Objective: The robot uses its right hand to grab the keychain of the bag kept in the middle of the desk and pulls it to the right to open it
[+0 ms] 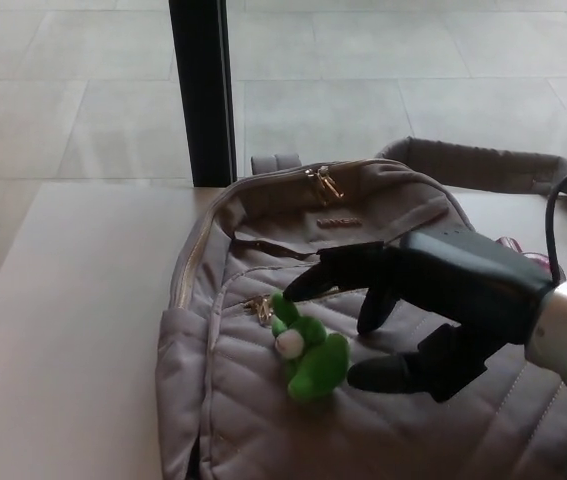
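A grey quilted backpack (263, 400) lies flat on the desk, its front pocket zipper closed with a gold pull (259, 309) at the left end. A green plush keychain (308, 352) hangs from that pull and rests on the pocket. My right hand (403, 310) reaches in from the right, just above the bag. Its fingers are spread apart, one fingertip (295, 290) hovering just above the plush, the thumb (373, 375) just to its right. It holds nothing. The left hand is not in view.
The beige desk (63, 330) extends to the left of the bag. A black post (203, 90) stands behind the bag's top. The bag's shoulder strap (473, 162) lies at the back right. Tiled floor lies beyond the desk.
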`<state>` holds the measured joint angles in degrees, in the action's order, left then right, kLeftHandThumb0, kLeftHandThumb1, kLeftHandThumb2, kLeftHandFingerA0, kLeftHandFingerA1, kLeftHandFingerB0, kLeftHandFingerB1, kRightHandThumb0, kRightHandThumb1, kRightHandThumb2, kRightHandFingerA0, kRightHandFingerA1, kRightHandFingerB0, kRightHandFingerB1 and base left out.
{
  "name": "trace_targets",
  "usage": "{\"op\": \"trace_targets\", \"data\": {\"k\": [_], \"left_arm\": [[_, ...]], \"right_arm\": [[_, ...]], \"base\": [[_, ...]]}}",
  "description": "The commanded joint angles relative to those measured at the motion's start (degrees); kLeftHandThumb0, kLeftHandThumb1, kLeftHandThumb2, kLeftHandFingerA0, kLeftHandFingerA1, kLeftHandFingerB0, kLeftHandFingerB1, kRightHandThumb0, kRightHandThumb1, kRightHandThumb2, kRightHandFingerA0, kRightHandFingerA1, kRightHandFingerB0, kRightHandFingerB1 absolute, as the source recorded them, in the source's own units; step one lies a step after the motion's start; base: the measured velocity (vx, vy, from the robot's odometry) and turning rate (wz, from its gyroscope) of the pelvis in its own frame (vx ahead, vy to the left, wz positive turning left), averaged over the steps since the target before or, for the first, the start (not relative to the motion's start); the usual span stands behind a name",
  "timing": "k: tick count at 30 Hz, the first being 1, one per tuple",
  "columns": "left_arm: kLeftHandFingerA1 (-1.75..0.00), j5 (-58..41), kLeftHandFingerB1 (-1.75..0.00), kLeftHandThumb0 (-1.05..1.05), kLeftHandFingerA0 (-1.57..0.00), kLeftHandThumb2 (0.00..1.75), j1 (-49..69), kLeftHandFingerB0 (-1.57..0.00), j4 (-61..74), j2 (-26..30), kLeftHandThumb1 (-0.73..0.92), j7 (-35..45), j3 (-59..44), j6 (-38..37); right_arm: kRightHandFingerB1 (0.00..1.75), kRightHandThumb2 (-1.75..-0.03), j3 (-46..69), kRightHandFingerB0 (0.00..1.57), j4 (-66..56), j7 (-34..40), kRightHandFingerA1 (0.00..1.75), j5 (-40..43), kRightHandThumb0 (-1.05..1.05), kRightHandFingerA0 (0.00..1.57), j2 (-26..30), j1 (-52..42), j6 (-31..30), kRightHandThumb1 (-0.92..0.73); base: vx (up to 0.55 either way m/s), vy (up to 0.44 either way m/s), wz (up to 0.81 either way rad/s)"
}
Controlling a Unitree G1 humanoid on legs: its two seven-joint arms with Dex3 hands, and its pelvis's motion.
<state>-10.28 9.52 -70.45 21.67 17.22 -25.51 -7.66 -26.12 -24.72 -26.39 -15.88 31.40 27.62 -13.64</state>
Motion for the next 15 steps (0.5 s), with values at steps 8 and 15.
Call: {"op": "trace_targets", "data": {"k": [8,15], "left_arm": [[-0.53,-1.52,-0.35,-0.57,-0.46,0.61,0.33,-0.37,0.17,1.48,0.69,3.71,-0.4,-1.4],[-0.5,-1.36,-0.34,-0.62,-0.45,0.61,0.11,-0.36,0.16,1.51,0.69,3.64,-0.22,-1.63]], "right_arm": [[0.46,-0.69,-0.07,0.4,-1.6,-3.5,0.9,-5.1,-0.86,0.83,-0.17,-2.25,-2.56,-0.55],[0.45,-0.61,-2.55,0.4,-3.61,-4.09,0.92,-8.55,-0.87,0.83,-2.65,-2.03,-3.72,-0.67]], "base": [[0.0,0.0,0.0],[0.0,0.0,0.0]]}}
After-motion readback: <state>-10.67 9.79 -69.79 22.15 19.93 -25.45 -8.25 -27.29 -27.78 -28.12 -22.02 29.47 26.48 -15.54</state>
